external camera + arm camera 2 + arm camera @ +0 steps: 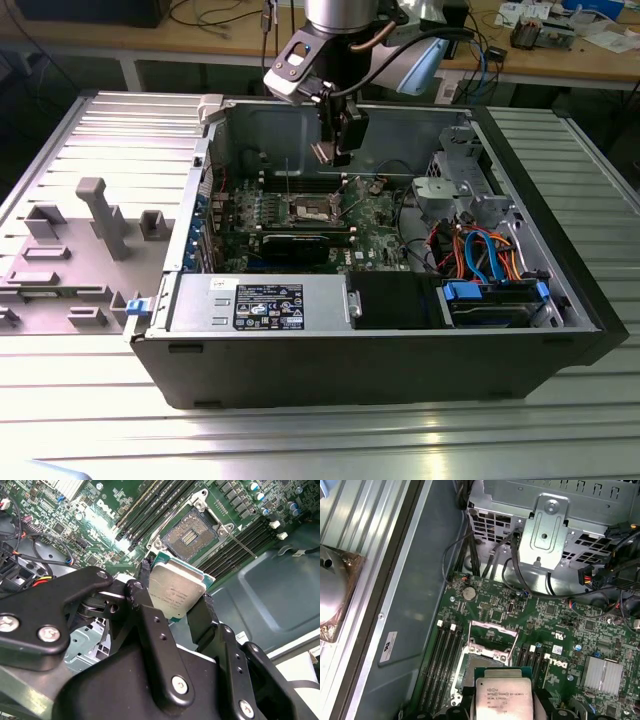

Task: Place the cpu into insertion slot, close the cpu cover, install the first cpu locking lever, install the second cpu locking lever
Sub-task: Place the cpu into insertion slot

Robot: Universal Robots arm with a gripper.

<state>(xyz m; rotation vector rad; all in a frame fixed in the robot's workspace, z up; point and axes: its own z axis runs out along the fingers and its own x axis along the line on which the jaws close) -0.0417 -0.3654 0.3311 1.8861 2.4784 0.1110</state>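
Exterior view: you had the gripper raised over the open computer case, above the insertion slot. Second wrist view: the gripper clasped the cpu by opposite edges, apart from the empty insertion slot. First wrist view: the cpu hung near the insertion slot, unseated.

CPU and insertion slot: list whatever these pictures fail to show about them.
- The cpu underside: it faces away in both wrist views.
- Its clamped edges: covered by the fingers of the gripper in the second wrist view.
- The insertion slot: partly behind the cpu in the first wrist view, where the picture's edge also cuts the cpu.
- Slot contacts: too small in the exterior view.
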